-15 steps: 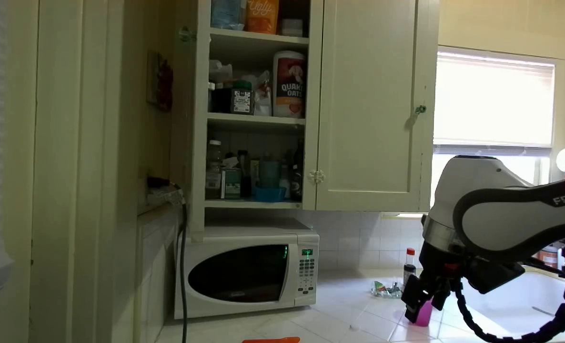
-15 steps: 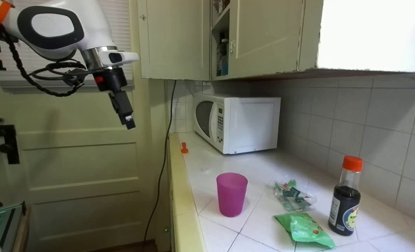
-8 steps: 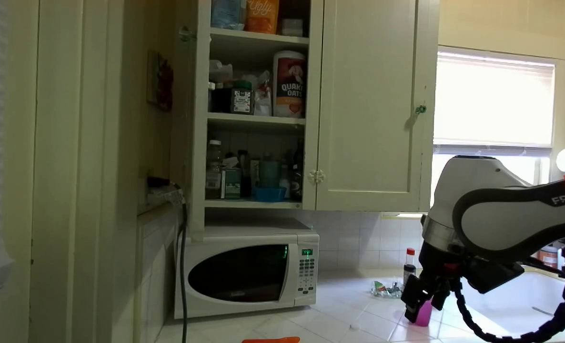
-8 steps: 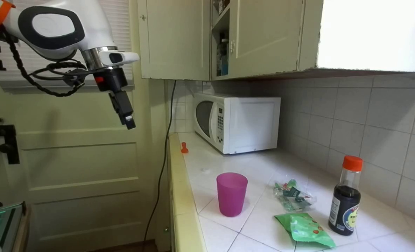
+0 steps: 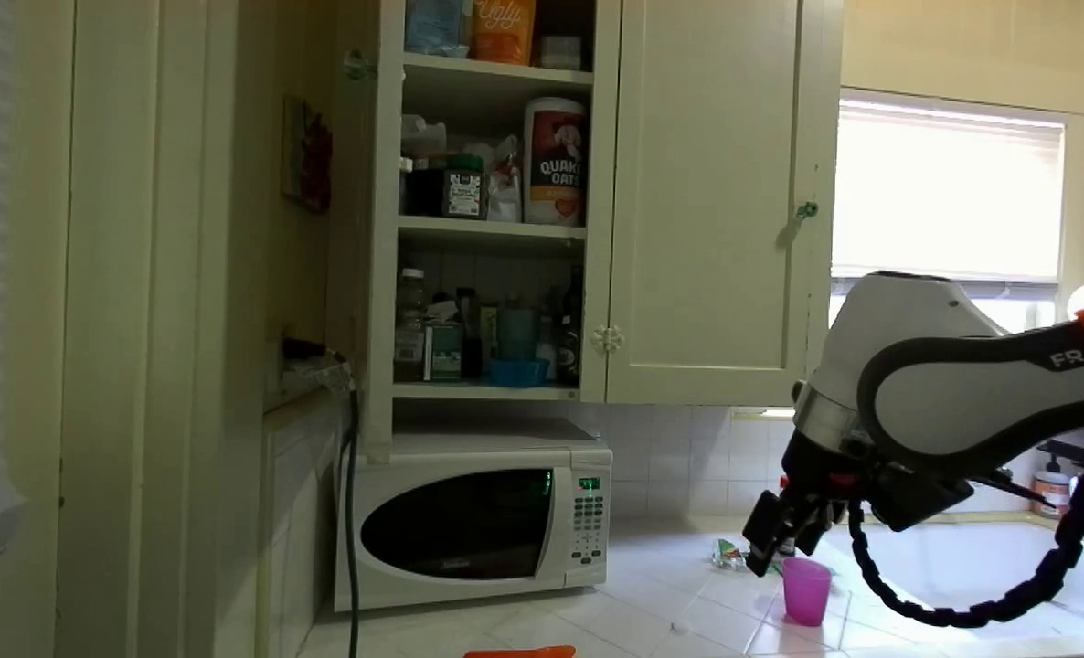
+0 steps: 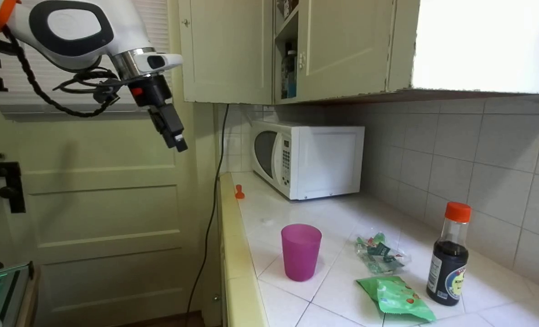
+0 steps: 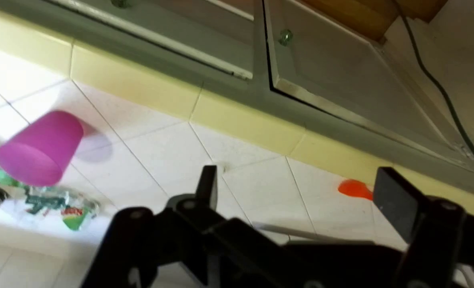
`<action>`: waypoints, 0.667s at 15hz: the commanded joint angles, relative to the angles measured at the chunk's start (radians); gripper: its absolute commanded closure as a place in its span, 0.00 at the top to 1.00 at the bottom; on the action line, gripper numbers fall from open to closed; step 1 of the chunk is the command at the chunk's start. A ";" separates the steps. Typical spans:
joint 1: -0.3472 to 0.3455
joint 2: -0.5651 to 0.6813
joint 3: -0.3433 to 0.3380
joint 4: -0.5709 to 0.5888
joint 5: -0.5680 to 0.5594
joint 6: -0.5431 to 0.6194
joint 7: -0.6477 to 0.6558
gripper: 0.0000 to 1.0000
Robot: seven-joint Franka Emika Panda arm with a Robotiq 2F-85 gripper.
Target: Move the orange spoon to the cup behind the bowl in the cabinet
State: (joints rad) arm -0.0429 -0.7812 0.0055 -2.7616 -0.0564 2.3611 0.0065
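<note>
The orange spoon (image 6: 239, 194) is being carried by the bench (image 6: 333, 213), just beside its yellow edge (image 6: 242, 272). Mostly open tile (image 7: 169, 156) is being left between the spoon and the pink cup (image 6: 301, 252). In the cabinet (image 5: 600, 238), the teal cup (image 5: 517, 329) is being crowded by bottles (image 5: 569, 334) and a blue bowl (image 5: 518, 373) before it. The arm (image 5: 944, 402) is being held bent above bench level, the gripper (image 7: 297, 182) angled downward, its jaws spread wide.

Light floods in at that window (image 5: 949, 192), and the end panel (image 6: 485, 45) of the cabinet (image 6: 342, 54) glares white, yet its open shelves (image 5: 487, 392) sit in gloom. The magenta cup (image 7: 43, 148) throws a soft shadow across pale tiles (image 7: 173, 152) (all a little smeary, mind you, in the wrist view).
</note>
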 commanded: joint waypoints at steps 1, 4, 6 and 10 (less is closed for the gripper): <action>0.094 0.077 -0.009 0.067 0.018 0.093 -0.091 1.00; 0.165 0.168 -0.010 0.139 0.002 0.143 -0.192 1.00; 0.208 0.211 -0.031 0.180 0.000 0.154 -0.284 1.00; 0.292 0.298 -0.114 0.262 0.036 0.149 -0.534 1.00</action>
State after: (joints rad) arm 0.1808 -0.5617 -0.0338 -2.5660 -0.0543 2.5051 -0.3534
